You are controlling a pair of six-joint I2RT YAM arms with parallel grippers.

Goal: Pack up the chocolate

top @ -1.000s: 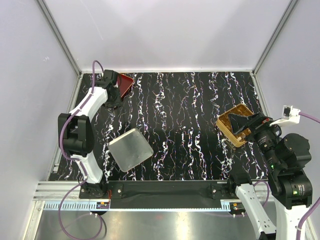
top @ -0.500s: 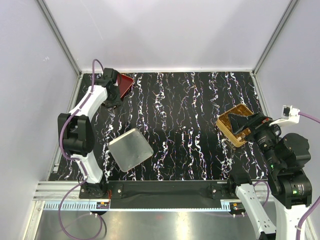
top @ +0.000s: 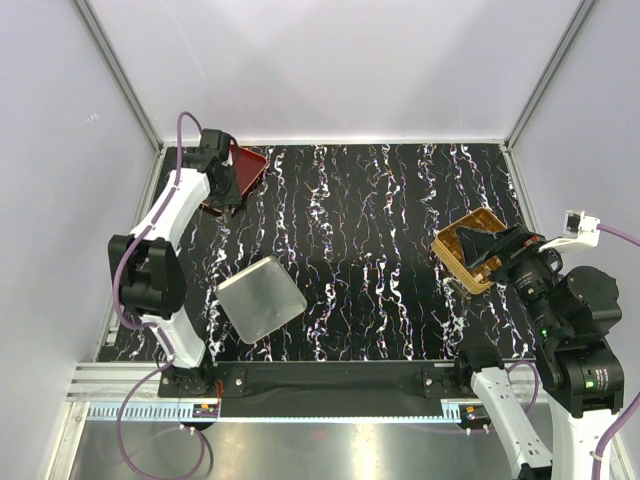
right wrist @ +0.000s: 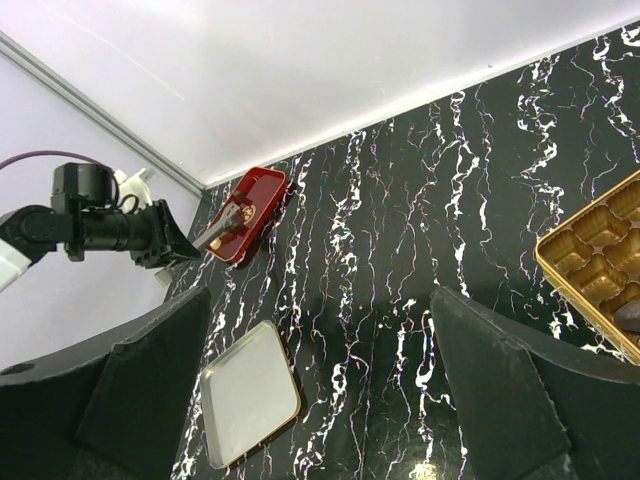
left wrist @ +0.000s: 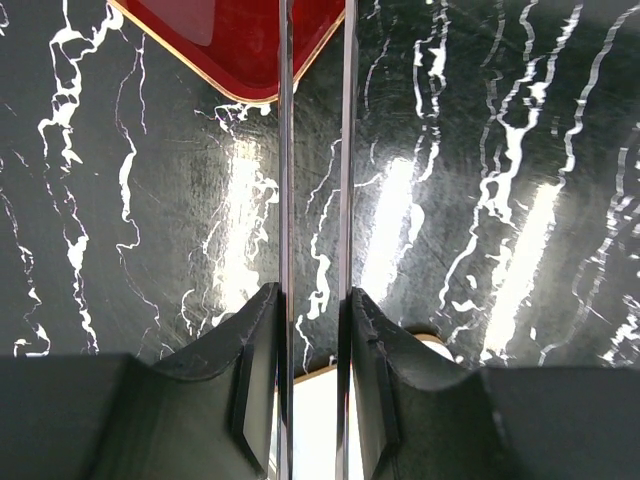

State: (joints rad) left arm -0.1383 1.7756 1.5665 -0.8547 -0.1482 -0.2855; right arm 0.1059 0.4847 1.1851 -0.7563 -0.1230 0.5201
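the left end effector is pressed in on a thin two-bladed tool, one finger against each blade. the blades run out toward the red tray at the far left of the worktop. they stand slightly apart, and nothing shows between them along the length in view. the right end effector is spread wide and empty, hovering by the gold compartmented box. the cups of the box that can be seen look empty (a dark shape at the frame edge is too cut off to name). a silver lid lies apart, nearer the left arm's base.

the chocolate itself i cannot pick out. the arm hides most of the tray from above, and the left wrist view shows only a bare corner. i judge the pieces to be on that tray. they should be light, small and smooth, apt to skid or roll, with a surface that chips or smears under force. they are best taken across the middle of the sides, with the tips low and the squeeze gentle.
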